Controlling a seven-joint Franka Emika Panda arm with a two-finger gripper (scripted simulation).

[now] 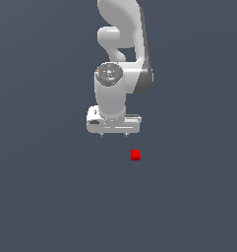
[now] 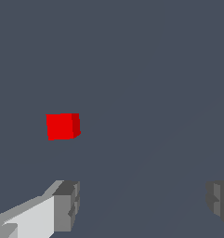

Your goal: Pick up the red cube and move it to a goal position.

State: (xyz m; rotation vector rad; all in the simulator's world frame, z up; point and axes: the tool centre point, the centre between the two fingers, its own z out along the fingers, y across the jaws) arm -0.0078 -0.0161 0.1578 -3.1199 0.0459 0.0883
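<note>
My gripper [image 1: 113,134], jaws spread and empty, hangs apart from the red cube [image 1: 135,155] on the grey floor [image 1: 51,197].

The red cube [image 1: 135,155] lies apart from the gripper [image 1: 113,134], toward the exterior view's right.

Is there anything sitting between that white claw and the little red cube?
Nothing: only bare grey surface separates the claw from the red cube, shown in both the exterior and wrist views.
</note>
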